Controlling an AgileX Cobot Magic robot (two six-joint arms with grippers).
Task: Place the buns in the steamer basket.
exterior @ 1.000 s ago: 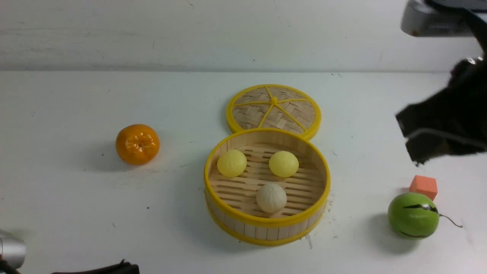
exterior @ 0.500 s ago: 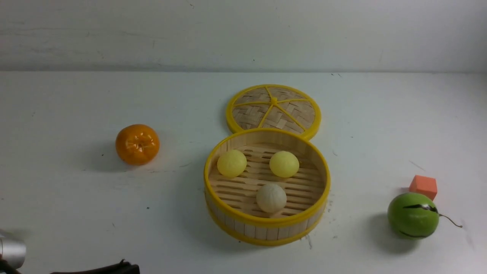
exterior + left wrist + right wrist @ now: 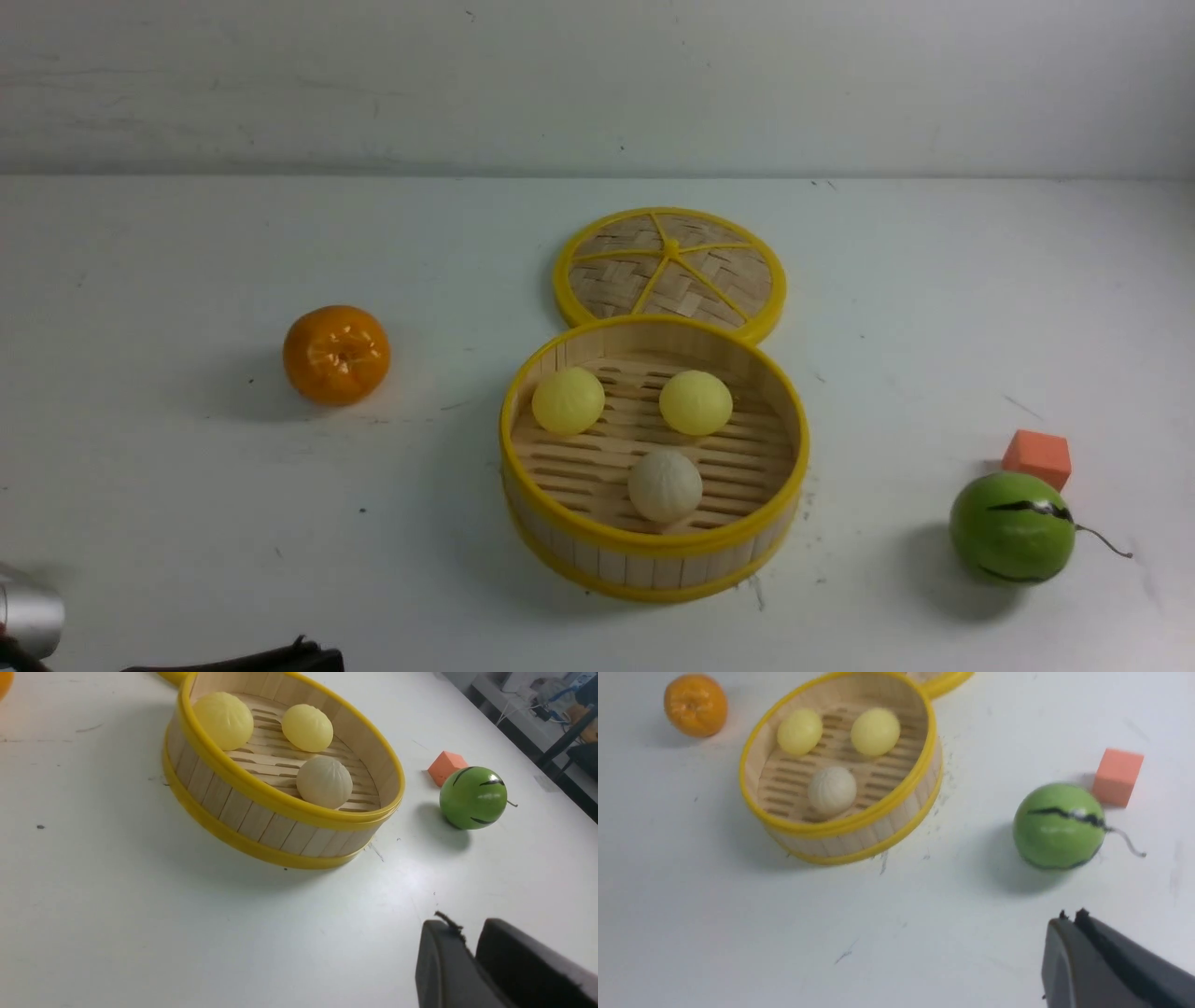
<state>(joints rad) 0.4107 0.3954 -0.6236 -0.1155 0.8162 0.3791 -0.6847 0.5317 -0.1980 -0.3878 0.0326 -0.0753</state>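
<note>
The steamer basket (image 3: 653,549) stands mid-table. In it lie all three buns: two pale yellow ones (image 3: 568,400) (image 3: 695,402) at the back and the off-white pleated one (image 3: 665,485) at the front. The left wrist view shows the basket (image 3: 280,805) and the pleated bun (image 3: 324,782). The right wrist view shows the basket (image 3: 840,829) and the pleated bun (image 3: 831,789). My left gripper (image 3: 467,926) is part open and empty, well short of the basket. My right gripper (image 3: 1071,915) is shut and empty, near the green ball, and is out of the front view.
The woven lid (image 3: 670,271) lies flat behind the basket, touching it. An orange tangerine (image 3: 336,354) sits to the left. A green watermelon-like ball (image 3: 1011,527) and a small orange cube (image 3: 1036,455) sit at the right. Part of my left arm (image 3: 243,659) shows at the bottom left edge.
My right arm was at the upper right of the front view one second ago and has drawn back out of it. The buns, the basket and the left arm have not moved.
</note>
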